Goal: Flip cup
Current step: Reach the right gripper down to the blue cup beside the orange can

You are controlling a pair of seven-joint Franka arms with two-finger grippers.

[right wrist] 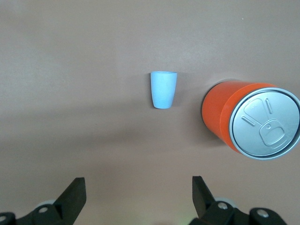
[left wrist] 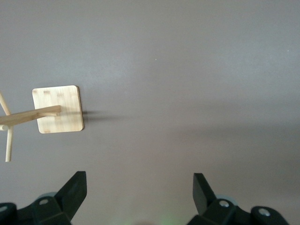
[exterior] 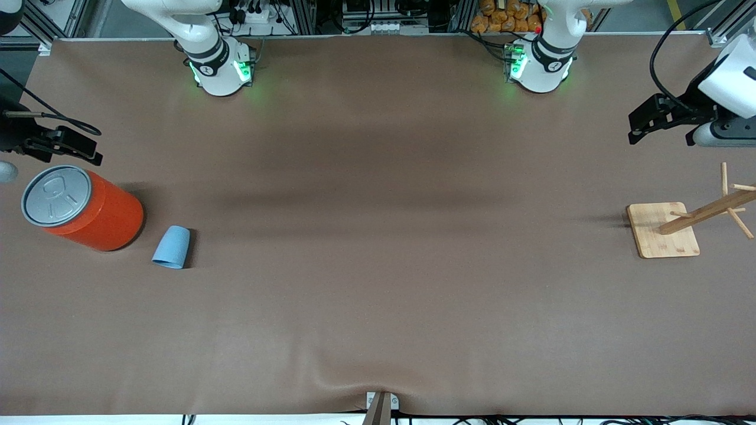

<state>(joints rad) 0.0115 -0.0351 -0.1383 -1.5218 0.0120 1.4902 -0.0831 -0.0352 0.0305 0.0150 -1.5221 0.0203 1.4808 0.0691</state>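
Observation:
The small light-blue cup (exterior: 172,247) seems to lie on its side on the brown table toward the right arm's end, its wider end nearer to the front camera; its inside does not show. It also shows in the right wrist view (right wrist: 163,90). My right gripper (exterior: 94,144) is open and empty in the air at that end of the table, over bare cloth beside the orange can. In its wrist view the right gripper (right wrist: 139,187) is well apart from the cup. My left gripper (exterior: 635,127) is open and empty at the left arm's end (left wrist: 140,187).
A large orange can (exterior: 82,206) with a grey lid stands close beside the cup, also in the right wrist view (right wrist: 251,119). A wooden peg rack on a square base (exterior: 662,230) stands at the left arm's end, below the left gripper (left wrist: 58,108).

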